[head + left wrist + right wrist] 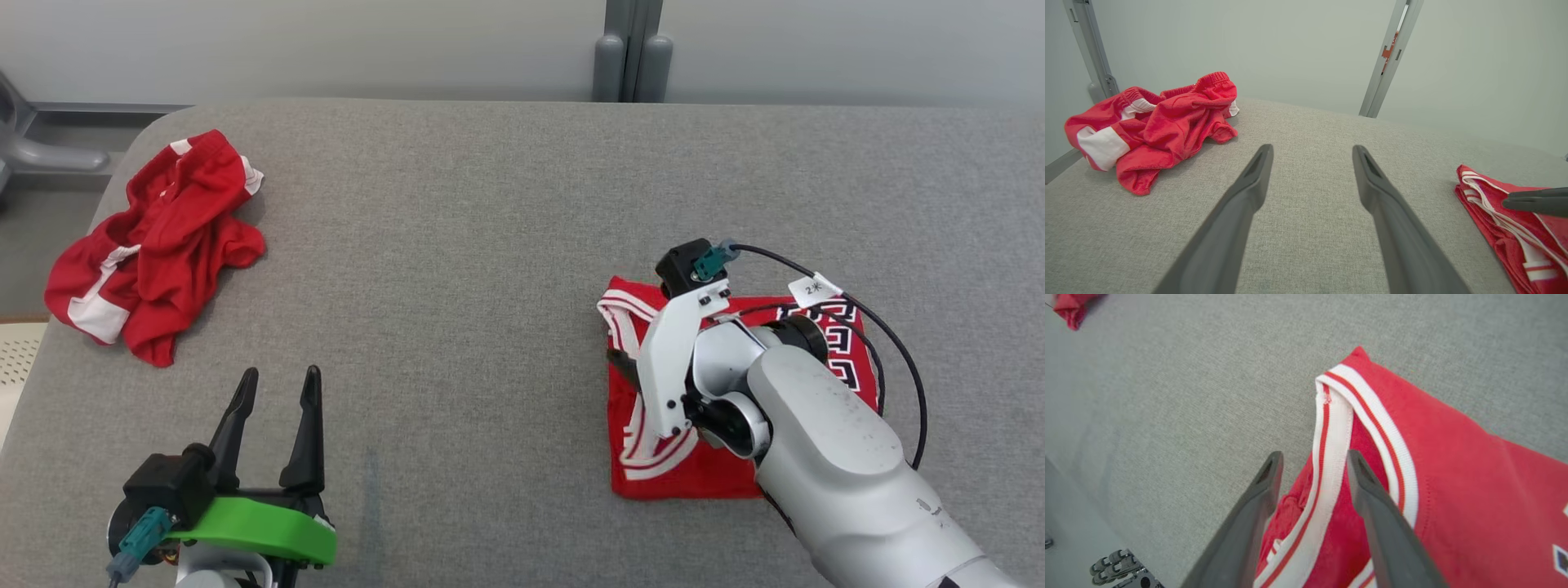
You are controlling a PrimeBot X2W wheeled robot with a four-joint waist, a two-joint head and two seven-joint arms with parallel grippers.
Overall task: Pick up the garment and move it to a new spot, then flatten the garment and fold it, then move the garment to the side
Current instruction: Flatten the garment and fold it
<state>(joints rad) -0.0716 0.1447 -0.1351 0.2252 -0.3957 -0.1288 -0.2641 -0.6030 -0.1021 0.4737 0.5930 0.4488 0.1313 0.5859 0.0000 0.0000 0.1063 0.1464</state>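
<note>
We're looking at the folded garment (702,478) lying flat on the grey table (457,245), right side, nearer half. It's showing red fabric w/ white-and-red striped trim along its left edge, plus black/white blocky print by the right arm's wrist. The right gripper (1314,457) is sitting over that left edge w/ fingers spread, one strip of trim running btwn them. Nothing's clamped, and we can't tell if the tips are touching cloth. The left gripper (277,374) is hovering at lower left, also spread wide, holding nothing, well apart from the garment. A crumpled red-and-white piece (155,245) is lying at the table's far-left corner.
</note>
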